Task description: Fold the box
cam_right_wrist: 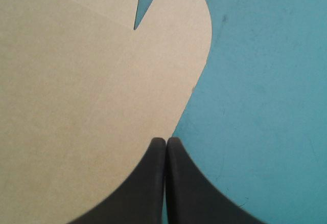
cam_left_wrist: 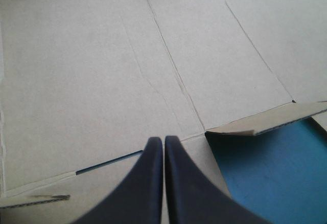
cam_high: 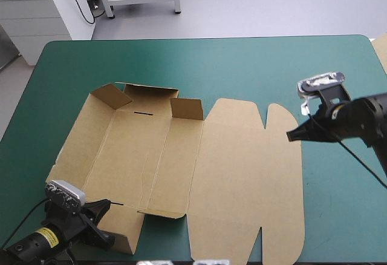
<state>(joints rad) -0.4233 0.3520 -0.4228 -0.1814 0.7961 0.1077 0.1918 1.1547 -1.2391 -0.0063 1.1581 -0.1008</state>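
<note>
Left gripper [cam_high: 104,208] first: I see it at the lower left of the high view. Its wrist camera shows the two black fingers [cam_left_wrist: 145,188] pressed together into one point, with nothing caught between them. Their tips lie over the near strip of the box [cam_high: 181,168], and a narrow slot [cam_left_wrist: 107,163] is cut just beside them. I cannot tell whether the tips touch the board.

On the middle right of the high view, the right gripper [cam_high: 291,136] is likewise closed to a single arch and holds nothing. Its tip sits right at the curved edge of the rounded flap [cam_right_wrist: 76,91]. Brown board lies to one side of the fingers and the teal-green cover [cam_right_wrist: 265,81] to the other. A V-shaped notch [cam_right_wrist: 145,6] is cut into the board well ahead of the tip.

From above, the box fills the centre of the frame, reaching from the left side to right of centre.
- **Tray part, left:** the far wall [cam_high: 145,101] stands up, with a corner flap raised at each end.
- **Near flap:** a short near flap [cam_high: 160,212] at the lower centre lifts slightly off the table.
- **Lid panel, right:** the lid panel [cam_high: 248,174] lies flat.

An edge of more board [cam_high: 381,50] shows at the upper right border of the frame.
</note>
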